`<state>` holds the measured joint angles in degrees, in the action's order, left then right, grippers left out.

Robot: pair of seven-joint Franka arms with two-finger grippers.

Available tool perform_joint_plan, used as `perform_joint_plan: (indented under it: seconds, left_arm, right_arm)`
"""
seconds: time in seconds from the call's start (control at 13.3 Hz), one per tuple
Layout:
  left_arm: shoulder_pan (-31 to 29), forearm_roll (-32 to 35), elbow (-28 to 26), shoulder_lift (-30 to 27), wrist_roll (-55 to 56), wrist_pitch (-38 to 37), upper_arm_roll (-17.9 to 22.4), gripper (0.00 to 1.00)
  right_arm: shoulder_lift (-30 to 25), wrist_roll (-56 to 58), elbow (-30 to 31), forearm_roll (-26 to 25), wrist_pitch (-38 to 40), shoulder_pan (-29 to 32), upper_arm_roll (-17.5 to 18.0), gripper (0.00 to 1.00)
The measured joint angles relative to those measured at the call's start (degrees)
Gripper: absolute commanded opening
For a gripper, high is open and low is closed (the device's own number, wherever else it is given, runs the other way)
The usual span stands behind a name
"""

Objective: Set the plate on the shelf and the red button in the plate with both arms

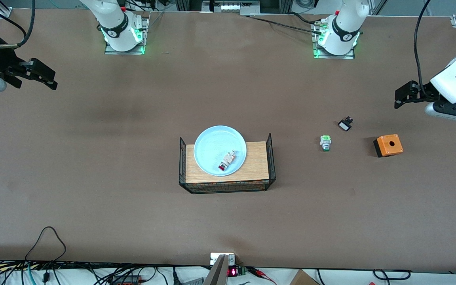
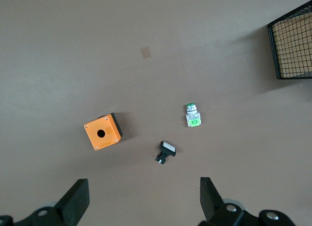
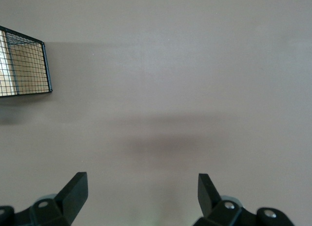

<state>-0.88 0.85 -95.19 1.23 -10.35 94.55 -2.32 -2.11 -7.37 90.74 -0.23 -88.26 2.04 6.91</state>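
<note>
The round, glossy pale-blue plate (image 1: pixel 220 150) sits on a wire-sided wooden rack (image 1: pixel 227 166) mid-table; the small white push-button with the red cap (image 1: pixel 226 161) lies on it, long axis diagonal; left gripper (image 1: pixel 404 96) and right gripper (image 1: pixel 40 75) hover at the table's ends, jaws apart, empty, roughly equally distant.

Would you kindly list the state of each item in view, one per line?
Plate: resting on the rack, upright.
Red button: lying on its side in the plate.
Green button: on the table, untouched.
Orange box: on the table, hole up.
Left pincer: open, empty.
Right pincer: open, empty.
</note>
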Motion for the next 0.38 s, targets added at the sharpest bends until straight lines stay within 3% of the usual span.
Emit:
perform_joint_plan:
  seconds: [0.38]
  left_arm:
    - [0.12,0.0,0.21,0.08,0.0,-0.14,-0.08,1.0]
  right_arm:
    - [0.0,0.01,0.0,0.0,-0.3,0.0,0.0,1.0]
